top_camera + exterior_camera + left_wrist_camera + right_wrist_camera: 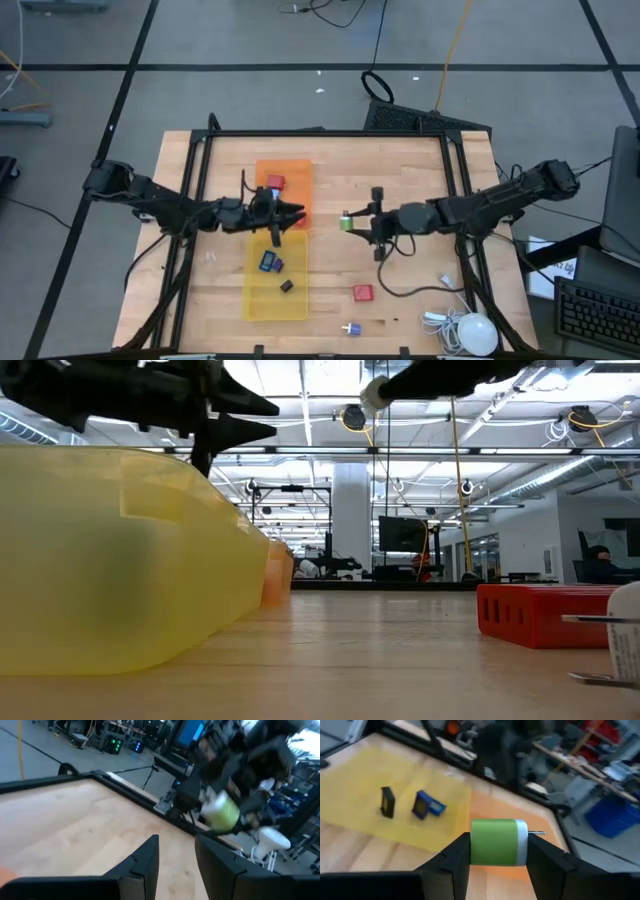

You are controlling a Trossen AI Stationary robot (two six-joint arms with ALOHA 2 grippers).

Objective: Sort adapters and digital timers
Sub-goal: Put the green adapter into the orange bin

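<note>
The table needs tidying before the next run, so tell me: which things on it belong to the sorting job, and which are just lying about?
Part of the job:
- green adapter, held in the right end effector
- red adapter in the orange tray
- red adapter on the table
- white-purple adapter
- blue timer and black timer in the yellow tray

Lying about:
- white mouse-like device with cable

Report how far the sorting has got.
Partly done. A red adapter lies in the orange tray; a blue timer and a black one lie in the yellow tray. In hand: the right gripper holds a green adapter beside the trays. The left gripper, fingers apart, hangs over them. Left: a red adapter and a white-purple one on the table.
</note>
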